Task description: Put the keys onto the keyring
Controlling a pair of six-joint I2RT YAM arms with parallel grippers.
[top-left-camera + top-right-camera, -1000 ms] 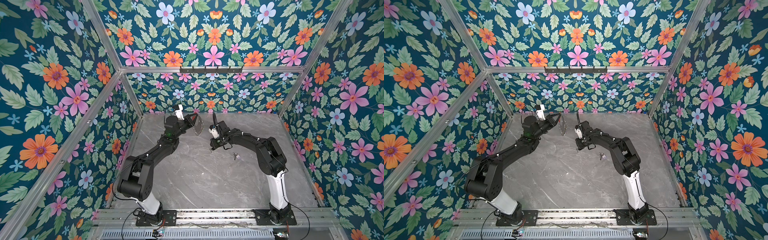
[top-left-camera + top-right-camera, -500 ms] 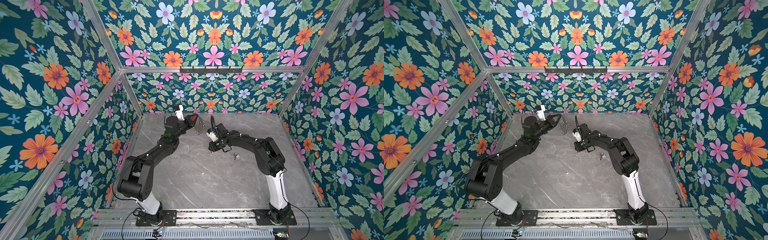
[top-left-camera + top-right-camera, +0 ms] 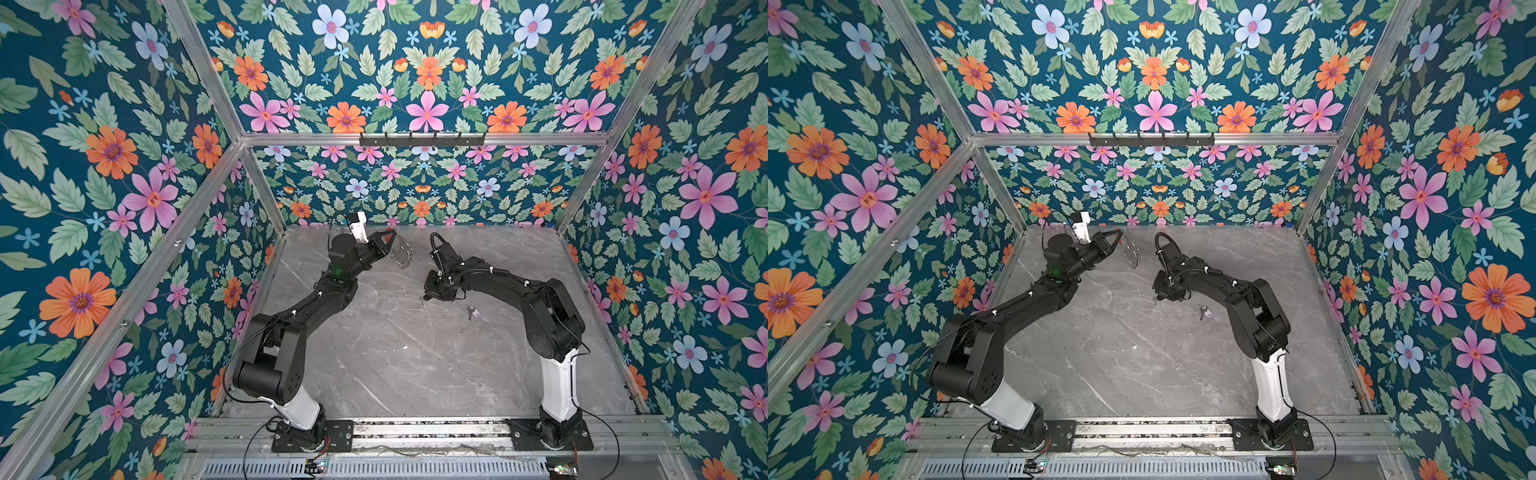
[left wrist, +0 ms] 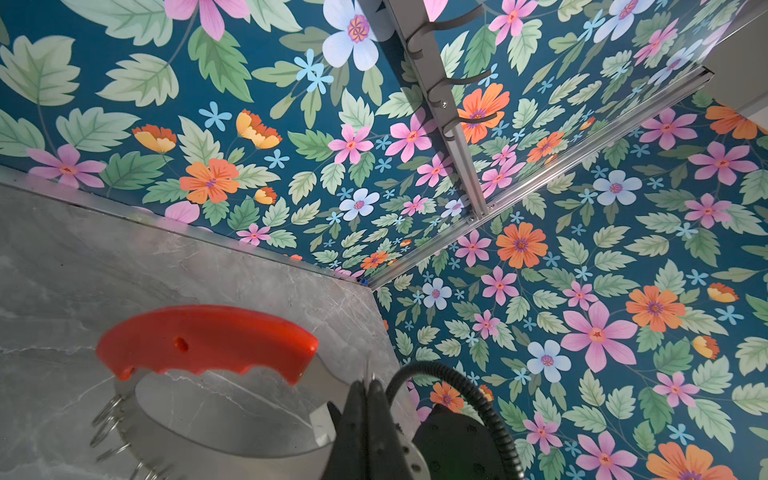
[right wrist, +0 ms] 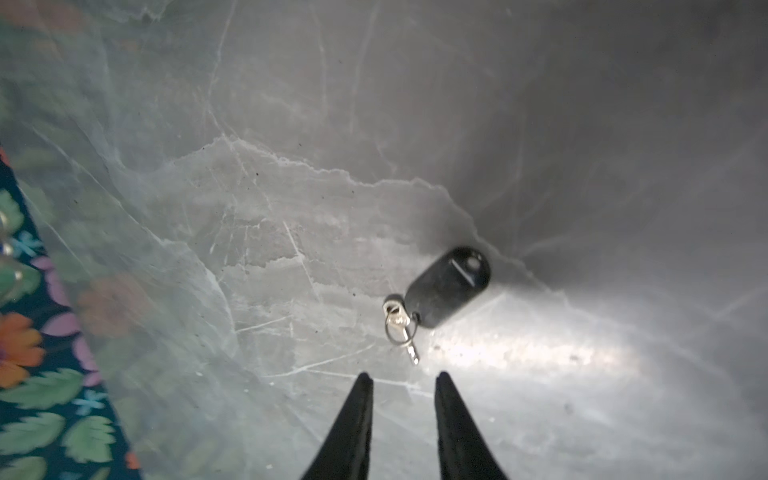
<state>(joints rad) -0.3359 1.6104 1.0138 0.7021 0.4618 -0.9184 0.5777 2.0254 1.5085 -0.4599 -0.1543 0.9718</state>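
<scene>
My left gripper (image 4: pixel 368 380) is shut on the thin wire of the keyring (image 4: pixel 208 340), a loop with a red plastic grip and small silver rings. In both top views that gripper (image 3: pixel 392 237) holds the keyring (image 3: pixel 402 255) up above the table at the back. My right gripper (image 5: pixel 403 376) is open, pointing down at the table. Just beyond its tips lies a small silver key on a ring with a dark oval tag (image 5: pixel 446 291). Another of the keys (image 3: pixel 471 311), with a pale lavender tag, lies on the table beside the right arm.
The grey marble table (image 3: pixel 395 365) is boxed in by flowered walls on three sides. A dark hook rail (image 3: pixel 422 139) runs along the back frame. The right arm's elbow (image 3: pixel 548 320) stands near the right wall.
The right gripper has drawn back from the keyring and tipped down toward the table, over the dark-tagged key. The left gripper holds the keyring almost where it was.
</scene>
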